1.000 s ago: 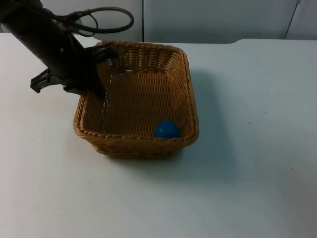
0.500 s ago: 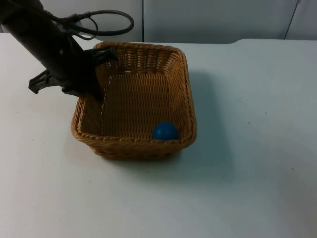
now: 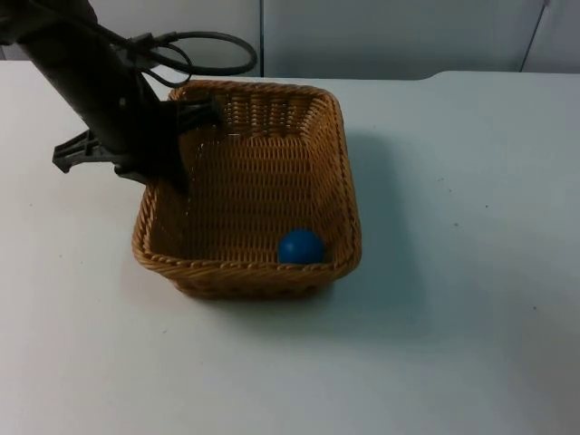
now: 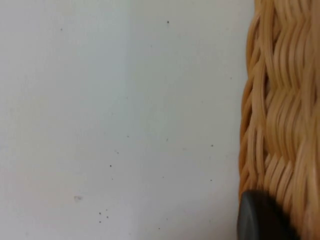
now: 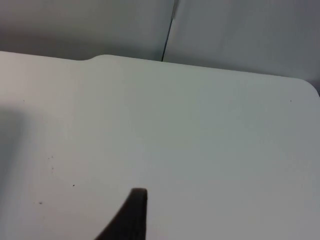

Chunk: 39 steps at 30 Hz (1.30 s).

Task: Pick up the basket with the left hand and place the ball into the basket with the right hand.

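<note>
On the white table: a square wicker basket [image 3: 249,186] sits near the middle of the top view, its rim level.
Basket: woven from tan cane, with tall sloping walls and an open top; its weave also appears in the left wrist view [image 4: 280,115], right beside a bare stretch of table.
Ball: a small blue ball [image 3: 300,246] lies inside the basket, on its floor, against the wall nearest the camera and toward the corner on the right arm's side.
Left gripper: the left gripper [image 3: 177,149] comes down from the picture's upper left and is clamped on the basket's left wall near its middle, one finger inside the basket and one outside, holding the rim between them.
Left fingertip: a black fingertip [image 4: 260,217] presses directly against the outer weave in the left wrist view.
Right gripper: one dark fingertip [image 5: 131,212] stands above bare table in the right wrist view; I cannot tell whether this gripper is wide or narrow. The arm waits away from the basket.
Table: the white table top [image 3: 453,272] runs back to the grey partition wall [image 3: 390,36]; the same wall [image 5: 240,30] stands beyond the table edge in the right wrist view.
</note>
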### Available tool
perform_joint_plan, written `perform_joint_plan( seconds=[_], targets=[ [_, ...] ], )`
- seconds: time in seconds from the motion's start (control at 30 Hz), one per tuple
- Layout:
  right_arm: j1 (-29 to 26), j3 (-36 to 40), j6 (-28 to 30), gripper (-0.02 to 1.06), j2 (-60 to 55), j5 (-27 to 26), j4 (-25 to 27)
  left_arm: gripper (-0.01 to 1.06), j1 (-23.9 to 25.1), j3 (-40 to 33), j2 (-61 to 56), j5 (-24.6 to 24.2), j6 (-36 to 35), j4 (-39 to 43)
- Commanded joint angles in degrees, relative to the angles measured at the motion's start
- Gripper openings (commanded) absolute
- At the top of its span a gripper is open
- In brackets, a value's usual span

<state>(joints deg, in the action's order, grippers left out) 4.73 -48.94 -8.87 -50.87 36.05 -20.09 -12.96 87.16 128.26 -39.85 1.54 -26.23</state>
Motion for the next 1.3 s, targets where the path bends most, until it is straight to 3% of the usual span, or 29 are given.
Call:
perform_joint_plan(
  seconds=[0.0, 0.07, 0.1, 0.17, 0.2, 0.23, 0.27, 0.33, 0.37, 0.73, 1.27],
  targets=[
    [-0.1, 0.3, -0.2, 1.05, 0.2, -0.8, -0.6, 0.16, -0.6, 0.0, -0.9, -1.1, -0.2, 1.5],
    [-0.1, 0.3, -0.2, 1.05, 0.2, -0.9, -0.6, 0.22, -0.6, 0.0, -1.2, -1.3, -0.2, 2.0],
    [-0.1, 0.3, -0.2, 1.05, 0.2, -1.0, -0.6, 0.33, -0.6, 0.0, -1.5, -1.7, -0.2, 3.2],
    [-0.1, 0.3, -0.2, 1.05, 0.2, -1.2, -0.6, 0.45, -0.6, 0.0, -1.8, -2.0, -0.2, 3.8],
    [-0.1, 0.3, -0.2, 1.05, 0.2, -1.3, -0.6, 0.55, -0.6, 0.0, -1.9, -2.4, -0.2, 3.9],
    [-0.1, 0.3, -0.2, 1.05, 0.2, -1.3, -0.6, 0.74, -0.6, 0.0, -2.2, -3.2, -0.3, 4.0],
    [-0.1, 0.3, -0.2, 1.05, 0.2, -1.3, -0.6, 0.74, -0.6, 0.0, -2.2, -3.2, -0.3, 4.0],
    [-0.1, 0.3, -0.2, 1.05, 0.2, -1.6, -0.6, 0.99, -0.6, 0.0, -2.6, -4.2, -0.4, 4.3],
    [-0.1, 0.3, -0.2, 1.05, 0.2, -1.7, -0.6, 1.05, -0.6, 0.0, -3.1, -4.9, -0.6, 4.5],
    [-0.1, 0.3, -0.2, 1.05, 0.2, -4.3, 1.4, 1.05, -0.6, 0.0, -12.6, -8.4, -9.8, 21.3],
    [-0.1, 0.3, -1.6, 1.05, 0.2, -5.2, 2.4, 1.05, -0.6, 0.0, -33.2, -6.8, -10.7, 29.4]
  ],
)
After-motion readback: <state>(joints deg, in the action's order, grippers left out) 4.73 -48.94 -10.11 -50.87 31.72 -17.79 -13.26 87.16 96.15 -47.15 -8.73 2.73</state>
